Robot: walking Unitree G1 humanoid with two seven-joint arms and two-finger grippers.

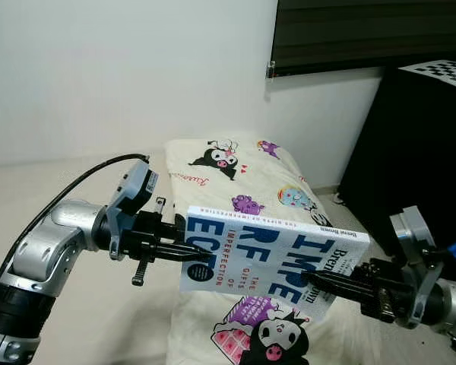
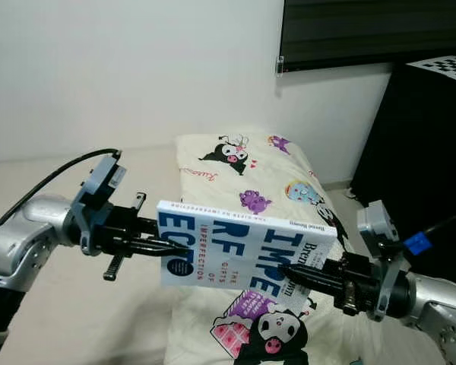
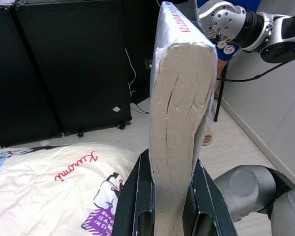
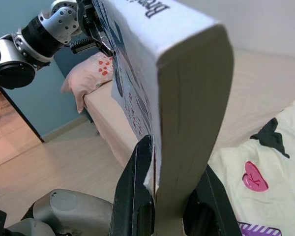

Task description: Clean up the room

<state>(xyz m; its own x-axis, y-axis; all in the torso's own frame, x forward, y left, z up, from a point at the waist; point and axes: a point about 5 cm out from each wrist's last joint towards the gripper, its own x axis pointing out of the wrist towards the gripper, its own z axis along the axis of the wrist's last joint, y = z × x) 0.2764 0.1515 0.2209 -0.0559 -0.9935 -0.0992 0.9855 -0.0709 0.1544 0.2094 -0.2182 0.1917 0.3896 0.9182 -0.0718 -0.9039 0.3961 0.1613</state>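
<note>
Book [image 1: 270,255] held in the air above the blanket [image 1: 251,179], cover facing the head cameras. Left gripper [image 1: 201,257] pinching one short edge of the book, fingers [image 3: 137,196] pressed on both sides of the pages. Right gripper [image 1: 323,281] pinching the opposite edge. Black cabinet [image 1: 425,152] to the right of the blanket, white wall [image 1: 121,68] behind it.

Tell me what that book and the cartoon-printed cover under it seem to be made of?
Book: paper pages, the matte fibrous page block seen in both wrist views, with a smooth printed cover, probably a paperback. Cartoon-printed cover: soft cloth, likely a padded quilt, judging by its puffy wrinkles.
</note>
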